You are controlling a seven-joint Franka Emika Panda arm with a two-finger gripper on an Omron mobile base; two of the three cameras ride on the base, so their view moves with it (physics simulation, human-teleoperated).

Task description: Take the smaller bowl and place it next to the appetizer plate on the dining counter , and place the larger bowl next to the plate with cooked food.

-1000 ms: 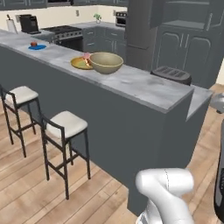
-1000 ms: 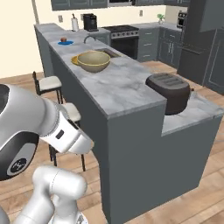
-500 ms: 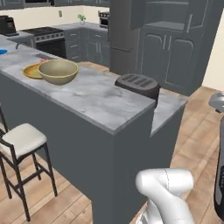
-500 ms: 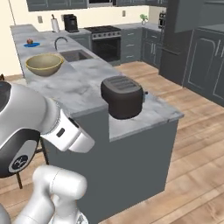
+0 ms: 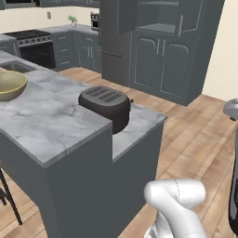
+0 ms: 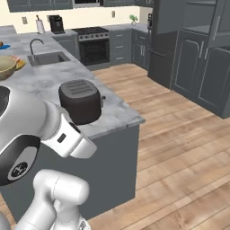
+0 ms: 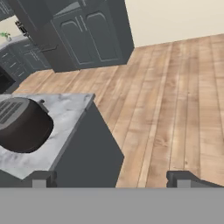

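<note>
Hand view: hand (image 7: 111, 179) spread wide with nothing in it, hanging off the tabletop (image 7: 65, 114) end by a toaster (image 7: 22, 124).

Dining counter (image 5: 51, 123), light grey marbled top, dark grey front, fills left half of left base view. Black toaster (image 5: 106, 105) sits on its lower ledge near counter end, centre of frame. Larger bowl (image 5: 9, 85), tan-gold, rests on top at left edge. Wooden plank floor (image 5: 195, 135) at right.
</note>
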